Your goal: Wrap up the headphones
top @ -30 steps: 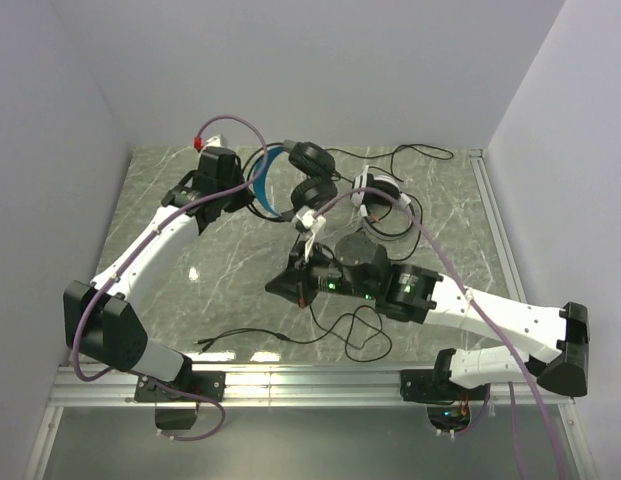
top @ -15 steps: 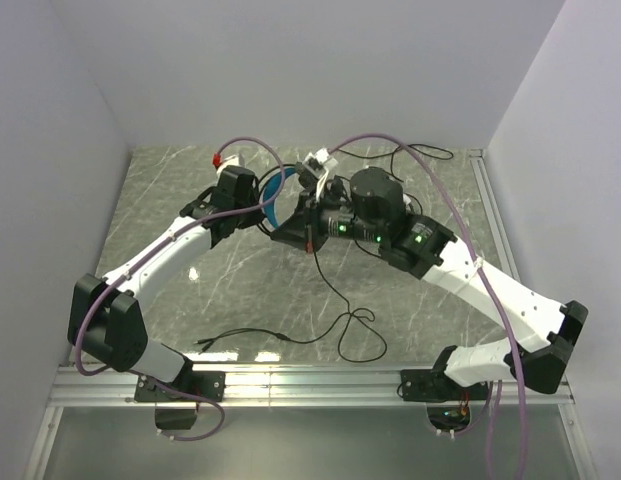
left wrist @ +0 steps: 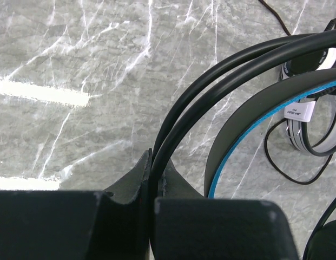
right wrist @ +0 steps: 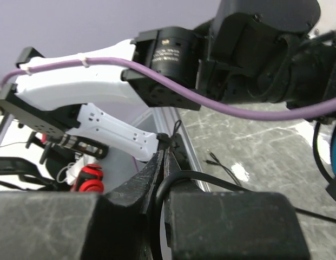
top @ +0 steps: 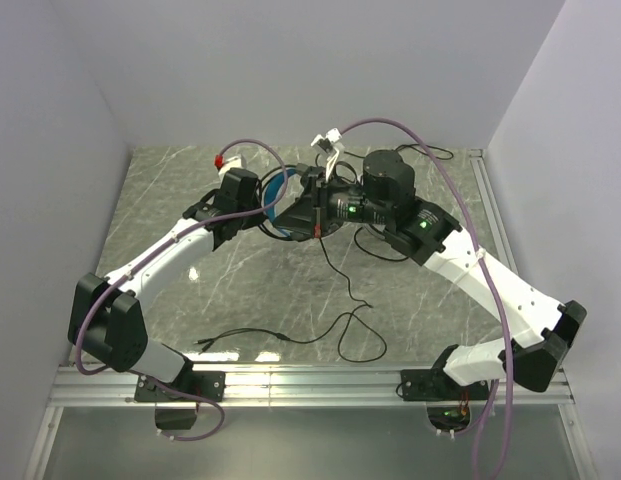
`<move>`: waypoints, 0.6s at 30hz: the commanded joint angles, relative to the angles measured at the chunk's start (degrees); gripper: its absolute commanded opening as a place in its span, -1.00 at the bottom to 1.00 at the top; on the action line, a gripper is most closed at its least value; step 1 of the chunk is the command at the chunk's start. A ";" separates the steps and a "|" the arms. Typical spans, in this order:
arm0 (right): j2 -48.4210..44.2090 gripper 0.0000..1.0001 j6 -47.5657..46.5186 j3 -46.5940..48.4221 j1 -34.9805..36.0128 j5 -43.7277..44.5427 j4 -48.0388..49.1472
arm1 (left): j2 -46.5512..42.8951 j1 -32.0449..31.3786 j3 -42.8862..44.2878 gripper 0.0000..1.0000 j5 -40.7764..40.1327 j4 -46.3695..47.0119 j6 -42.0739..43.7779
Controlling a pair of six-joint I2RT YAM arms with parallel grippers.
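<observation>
1. Two grips at once: my left gripper [left wrist: 155, 181] has its jaws pressed shut on the thin twin rails of the black headset [left wrist: 254, 111]. It holds the blue-lined band up over the table [left wrist: 76, 54], so there is a steady frame to wind around.
2. My right gripper [right wrist: 163, 162] stands just beside that headset, jaws all but together, with the cable [right wrist: 200, 177] running into the slit. It seems pinched, though this close view leaves the firmness of the hold unsure.
3. I keep the cable high and near the band because a turn of wrap needs the line carried across it. The slack trails down over the table toward my bases.
4. The white headset [left wrist: 293, 130] lies on the table beyond, in neither grip, its thin lead looped loose beside it.
</observation>
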 commanded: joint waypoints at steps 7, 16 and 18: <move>1.34 -0.75 5.16 6.74 -2.88 -6.51 10.79 | 0.76 -0.53 0.23 -0.99 -3.89 3.08 1.99; 2.04 -0.71 6.57 8.67 -5.34 -7.65 11.93 | 1.21 -0.97 0.32 -0.99 -3.54 3.60 2.61; 2.83 -0.71 7.44 9.11 -5.96 -8.44 12.81 | 1.03 -1.76 -0.29 -0.99 -4.67 3.95 3.04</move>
